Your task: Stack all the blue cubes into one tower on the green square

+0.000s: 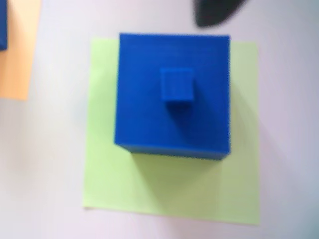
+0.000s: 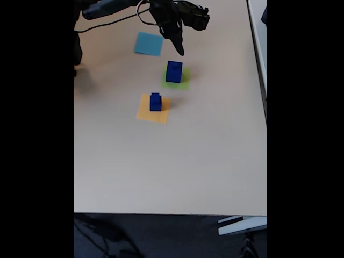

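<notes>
1. Fingers (image 2: 179,49): in the fixed view they hang dark and pointed above the table, tips down, just beyond the far edge of the green square and clear of everything. Can't tell how far apart they are; nothing visible in them. In the wrist view one dark tip (image 1: 214,12) pokes in at the top edge.
2. Big cube (image 1: 172,94): dark blue, sits on the green square (image 1: 109,174), pushed toward the square's upper half in the wrist view; bare green shows below it and down both sides.
3. Small cube (image 1: 177,84): dark blue, on top of the big cube, roughly centred. These two are the tower (image 2: 173,71) as it stands.
4. Orange square (image 2: 145,113): down-left of the green one in the fixed view, close to it. A second blue stack (image 2: 155,101) stands on it, narrower on top; cube count there is unclear.
5. In the wrist view the orange square (image 1: 17,50) shows at the left edge with a sliver of blue on it.
6. Light-blue square (image 2: 149,43): up-left of the green one, beside the arm, nothing on it.
7. Table (image 2: 172,161): pale beige, the near half bare.
8. Arm (image 2: 183,13) and black cables (image 2: 107,24) run along the top edge of the fixed view.
</notes>
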